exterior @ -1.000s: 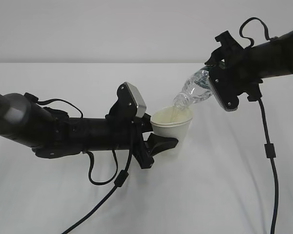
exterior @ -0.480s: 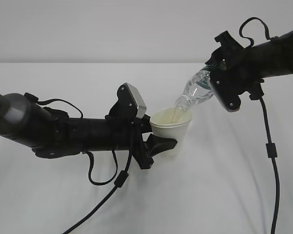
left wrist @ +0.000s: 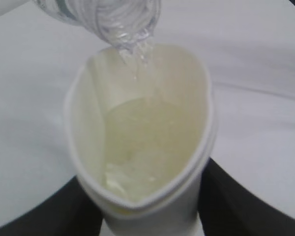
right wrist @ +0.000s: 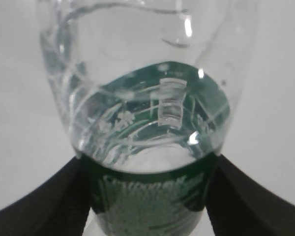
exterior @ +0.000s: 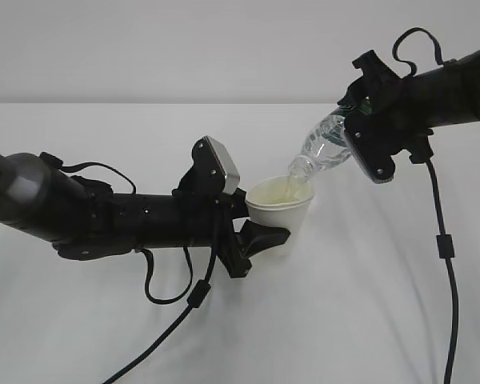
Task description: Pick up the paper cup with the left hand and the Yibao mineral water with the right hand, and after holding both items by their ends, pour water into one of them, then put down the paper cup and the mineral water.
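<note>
1. The left hand [exterior: 266, 238] holds the paper cup [exterior: 282, 212] upright. Its two black fingers [left wrist: 238, 199] press on opposite sides of the lower cup wall, and the wall is squeezed into an oval between them.
2. The cup rim stands above the left fingers. In the left wrist view the cup [left wrist: 142, 142] fills the space between the fingers, and a pale pool of water lies in its bottom.
3. The right hand [exterior: 366, 140] grips the Yibao mineral water [exterior: 322, 150] at its base end. The fingers [right wrist: 37, 201] close on the green label band from both sides.
4. The bottle is tilted neck-down, extending away from the right fingers toward the left hand. Its open mouth sits just above the cup rim, at the far side from the left fingers.
5. Water leaves the bottle mouth [left wrist: 120, 22] in a thin stream and falls inside the cup, as the left wrist view shows.
6. In the right wrist view the clear ribbed body [right wrist: 142, 88] projects forward from between the fingers, with water against its lower side.
7. The white table [exterior: 368, 304] lies below both hands; whether the cup base touches it cannot be determined.
</note>
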You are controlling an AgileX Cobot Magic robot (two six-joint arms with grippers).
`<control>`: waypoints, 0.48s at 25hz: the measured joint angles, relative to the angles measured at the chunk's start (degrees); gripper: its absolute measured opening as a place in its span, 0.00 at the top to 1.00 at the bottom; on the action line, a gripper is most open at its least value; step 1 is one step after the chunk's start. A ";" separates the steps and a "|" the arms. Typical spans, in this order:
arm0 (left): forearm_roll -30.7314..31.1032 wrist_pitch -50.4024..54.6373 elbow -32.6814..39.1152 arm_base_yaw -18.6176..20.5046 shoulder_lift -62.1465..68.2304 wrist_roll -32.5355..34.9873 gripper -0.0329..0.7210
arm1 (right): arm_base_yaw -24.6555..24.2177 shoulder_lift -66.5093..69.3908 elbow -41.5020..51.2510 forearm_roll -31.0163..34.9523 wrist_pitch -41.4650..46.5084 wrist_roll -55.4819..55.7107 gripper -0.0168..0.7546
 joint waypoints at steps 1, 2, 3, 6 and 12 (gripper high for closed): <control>0.00 0.10 0.00 0.00 0.00 0.00 0.44 | 0.00 0.00 0.00 0.00 0.00 0.00 0.33; 0.00 0.10 0.00 0.00 0.00 0.00 0.44 | 0.00 0.00 0.00 0.00 0.00 0.00 0.33; 0.00 0.10 0.00 0.00 0.00 0.00 0.44 | 0.00 0.00 0.00 0.00 0.00 0.00 0.33; 0.00 0.10 0.00 0.00 0.00 0.00 0.44 | 0.00 0.00 0.00 0.00 0.00 1.12 0.33; -0.20 0.10 0.00 0.00 0.02 0.00 0.44 | 0.00 0.00 0.00 0.00 -0.26 6.01 0.33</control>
